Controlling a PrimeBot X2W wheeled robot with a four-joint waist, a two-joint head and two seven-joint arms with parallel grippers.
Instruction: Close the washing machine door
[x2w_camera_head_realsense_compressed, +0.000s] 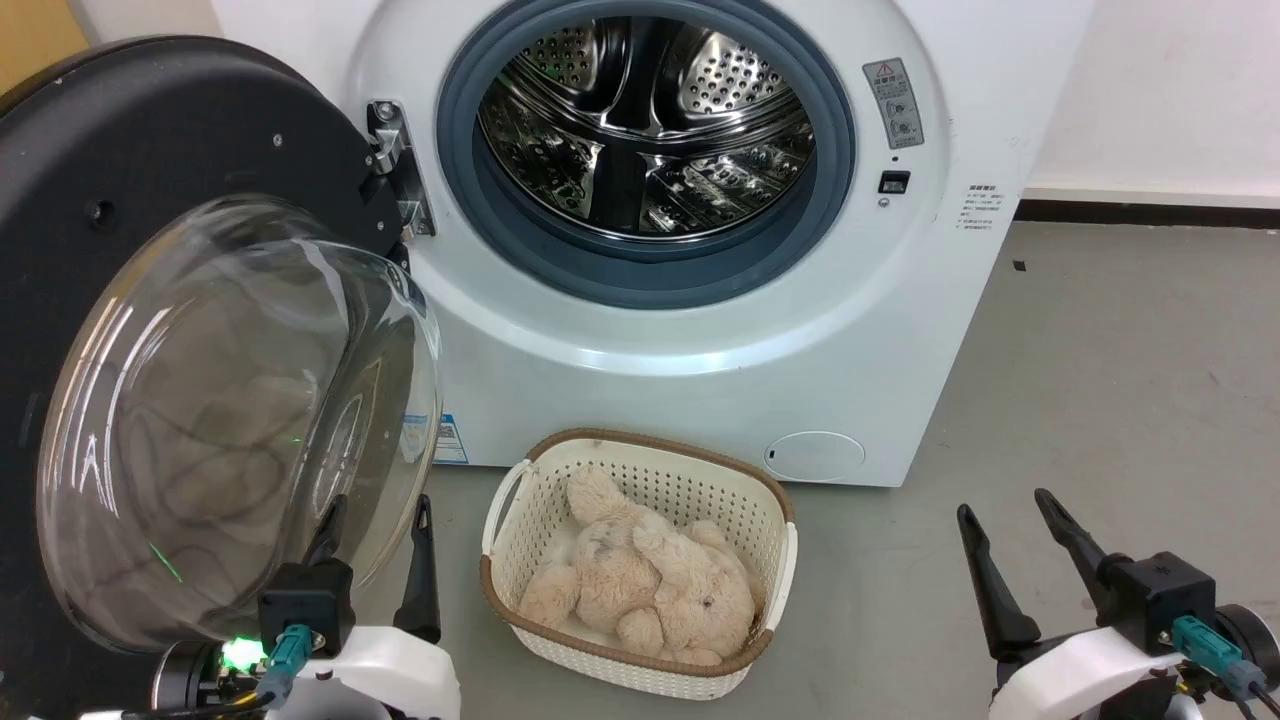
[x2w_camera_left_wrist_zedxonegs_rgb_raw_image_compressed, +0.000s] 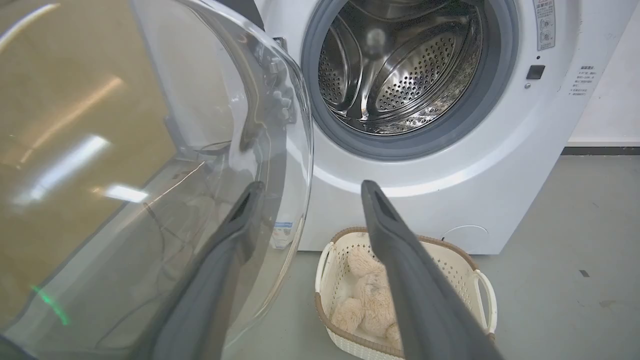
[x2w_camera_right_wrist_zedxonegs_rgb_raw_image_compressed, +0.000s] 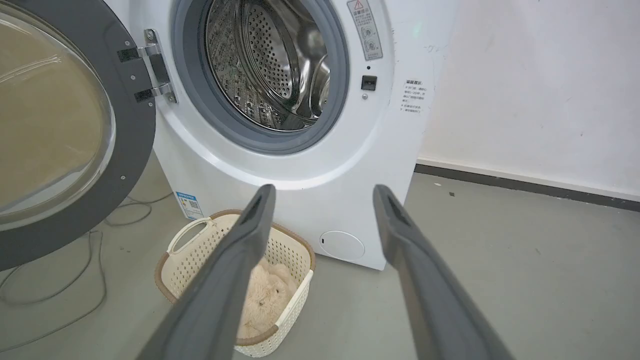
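At frame left, washing machine door (x2w_camera_head_realsense_compressed: 150, 130) stands wide open off washing machine (x2w_camera_head_realsense_compressed: 700, 370), closing not begun; left gripper (x2w_camera_head_realsense_compressed: 378, 508) spread beside its glass, right gripper (x2w_camera_head_realsense_compressed: 1003, 505) spread, empty.

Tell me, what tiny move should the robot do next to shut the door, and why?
Probably swing the left tool rightward against the glass bowl, nudging the washing machine door toward the washing machine: the door hangs wide open, and that open tool sits beside the bowl.
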